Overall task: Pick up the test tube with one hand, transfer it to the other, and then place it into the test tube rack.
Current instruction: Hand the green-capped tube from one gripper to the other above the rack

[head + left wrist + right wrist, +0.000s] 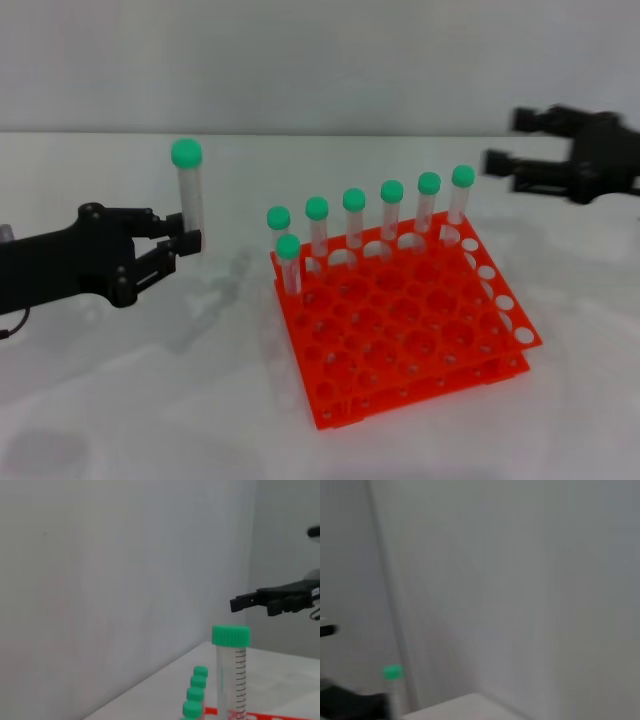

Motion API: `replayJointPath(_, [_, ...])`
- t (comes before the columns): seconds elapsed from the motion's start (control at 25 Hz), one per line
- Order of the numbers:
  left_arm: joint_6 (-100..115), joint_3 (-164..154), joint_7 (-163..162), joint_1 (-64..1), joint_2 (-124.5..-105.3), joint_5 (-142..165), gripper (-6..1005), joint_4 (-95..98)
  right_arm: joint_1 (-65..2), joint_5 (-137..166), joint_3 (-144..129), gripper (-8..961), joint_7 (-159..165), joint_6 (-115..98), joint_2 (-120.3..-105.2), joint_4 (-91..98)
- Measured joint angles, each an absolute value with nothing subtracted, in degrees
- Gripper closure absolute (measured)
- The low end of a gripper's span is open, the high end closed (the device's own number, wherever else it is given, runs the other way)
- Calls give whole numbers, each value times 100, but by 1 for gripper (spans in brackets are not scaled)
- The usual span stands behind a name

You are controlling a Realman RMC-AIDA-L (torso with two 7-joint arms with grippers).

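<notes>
The test tube (188, 195), clear with a green cap, stands upright above the table at the left, with my left gripper (188, 240) shut on its lower part. The left wrist view shows this tube (231, 675) close up. My right gripper (508, 142) hovers at the far right, above and behind the rack, open with nothing between its fingers; it also appears far off in the left wrist view (245, 601). The orange-red test tube rack (400, 330) sits mid-table. In the right wrist view the tube's cap (393, 672) shows small and distant.
Several green-capped tubes (354, 215) stand in the rack's back row and back-left corner; their caps (197, 690) show in the left wrist view. A grey wall runs behind the white table (150, 400).
</notes>
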State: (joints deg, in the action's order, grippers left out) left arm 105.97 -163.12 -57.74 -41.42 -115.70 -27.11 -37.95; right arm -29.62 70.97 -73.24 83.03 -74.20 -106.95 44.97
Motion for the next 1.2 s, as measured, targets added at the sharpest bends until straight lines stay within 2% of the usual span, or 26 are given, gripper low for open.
replayJointPath(0.16, [10493,-16312,-5654,-4170,-11710,-2711,803,-3909,-3459,7437,-7358,159,8397,-7488,-10976,4284])
replayJointPath(0.2, [10483,-16312,-5652,-4178,-11722,-2713,803,-3910,-3514,7480,-7369,160,8411,-7498,-11007,4263])
replayJointPath(0.48, [10362,-16312,-5615,-4219,-11762,-2726,803,-3914,-4116,7744,-7751,168,8486,-7522,-11485,4006])
replayJointPath(0.8, [10409,-16312,-5356,-4365,-11853,-2541,802,-3859,-4195,7653,-8000,177,8488,-7290,-11592,3935])
replayJointPath(1.2, [10503,-16312,-5204,-4429,-11882,-2272,802,-3632,-4119,7339,-8209,188,8437,-7082,-11582,3911])
